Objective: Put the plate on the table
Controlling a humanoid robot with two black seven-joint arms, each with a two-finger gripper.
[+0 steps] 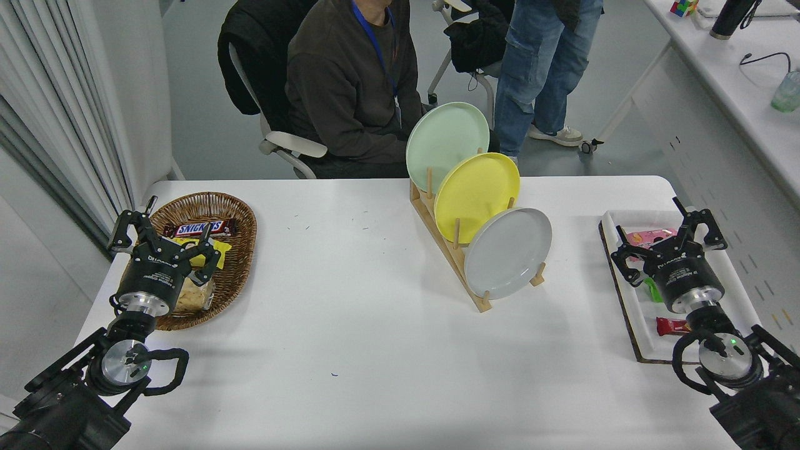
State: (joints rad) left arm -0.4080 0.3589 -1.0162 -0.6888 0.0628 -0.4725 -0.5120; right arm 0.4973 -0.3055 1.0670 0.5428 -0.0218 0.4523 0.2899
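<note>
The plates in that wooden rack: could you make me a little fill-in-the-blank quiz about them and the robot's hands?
1. The grey plate stands in the wooden rack, nearest the camera, right in front of the ___ plate.
2. The rack holds ___ plates in all.
3. The right gripper hovers over the white ___ of snacks, fingers open.
4. The left gripper hovers over the wicker ___.

Missing words: yellow; three; tray; basket

One high head camera looks forward and down across the whole table [350, 300] toward its far side.
</note>
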